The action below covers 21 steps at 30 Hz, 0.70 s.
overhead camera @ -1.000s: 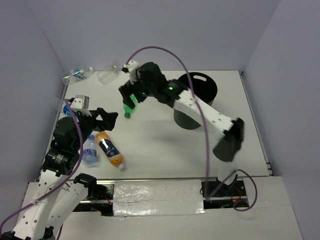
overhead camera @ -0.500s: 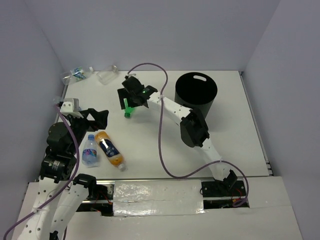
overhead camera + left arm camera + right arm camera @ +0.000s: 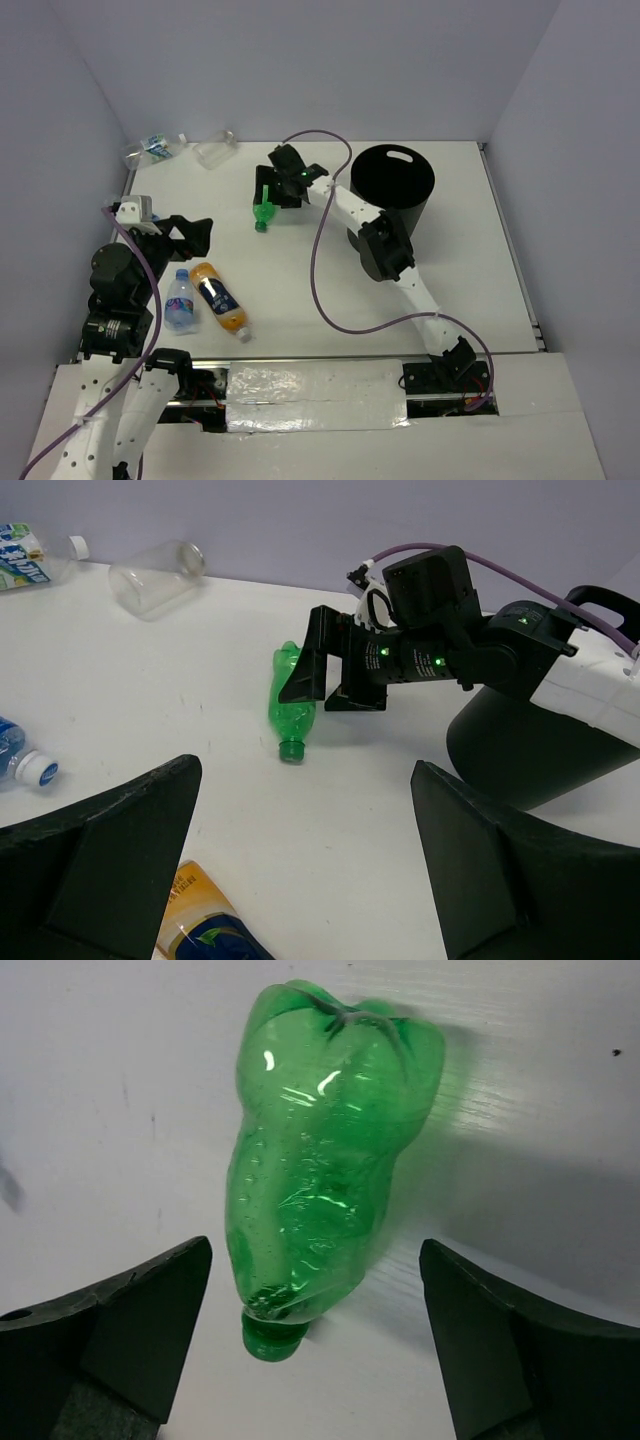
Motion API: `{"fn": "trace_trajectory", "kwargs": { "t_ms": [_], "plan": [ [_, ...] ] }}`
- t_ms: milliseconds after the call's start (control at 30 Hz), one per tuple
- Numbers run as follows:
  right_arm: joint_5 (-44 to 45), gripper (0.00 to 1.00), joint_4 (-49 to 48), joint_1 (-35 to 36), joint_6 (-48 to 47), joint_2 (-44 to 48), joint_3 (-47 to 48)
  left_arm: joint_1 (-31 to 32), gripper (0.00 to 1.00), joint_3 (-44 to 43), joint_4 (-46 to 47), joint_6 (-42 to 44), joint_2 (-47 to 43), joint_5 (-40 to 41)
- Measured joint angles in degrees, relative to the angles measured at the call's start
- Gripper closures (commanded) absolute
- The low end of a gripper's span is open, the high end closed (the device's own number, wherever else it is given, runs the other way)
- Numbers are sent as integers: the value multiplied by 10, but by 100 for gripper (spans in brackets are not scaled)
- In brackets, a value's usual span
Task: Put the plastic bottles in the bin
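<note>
The green bottle (image 3: 263, 214) lies on the white table, cap toward the near edge. My right gripper (image 3: 273, 195) is open right at it. In the right wrist view the bottle (image 3: 325, 1160) lies between the spread fingers (image 3: 130, 1330) of the gripper (image 3: 318, 1355), touching neither. The orange bottle (image 3: 220, 297) and a clear blue-labelled bottle (image 3: 180, 300) lie side by side near left. Two more clear bottles (image 3: 150, 150) (image 3: 215, 148) lie at the back left. The black bin (image 3: 392, 185) stands upright right of the green bottle. My left gripper (image 3: 187, 232) is open and empty, above the table.
Grey walls close the table at the back and sides. My right arm's links (image 3: 385, 250) stretch across the table in front of the bin, with its purple cable (image 3: 320, 290) looping toward the centre. In the left wrist view the bin (image 3: 530, 750) is behind that arm.
My right arm's elbow has swung left and dropped low. Its gripper has shifted slightly right and come down to the green bottle. My left gripper has drawn back a little to the left.
</note>
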<state>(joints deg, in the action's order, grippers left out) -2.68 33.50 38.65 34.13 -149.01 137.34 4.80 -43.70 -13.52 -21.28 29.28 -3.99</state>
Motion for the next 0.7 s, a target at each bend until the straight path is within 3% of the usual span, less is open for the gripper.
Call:
{"fn": "trace_trajectory", "kwargs": {
  "t_ms": [267,500,700],
  "plan": [
    [-49,25,-17,0,33,-22,19,-10,1,0,3,0,2,-8],
    [-89,60,-26,-15,50,-37,19,-18,1,1,5,-1,10,-9],
    [-100,78,-43,-22,-3,-7,-33,-25,1,10,12,-4,26,-14]
  ]
}}
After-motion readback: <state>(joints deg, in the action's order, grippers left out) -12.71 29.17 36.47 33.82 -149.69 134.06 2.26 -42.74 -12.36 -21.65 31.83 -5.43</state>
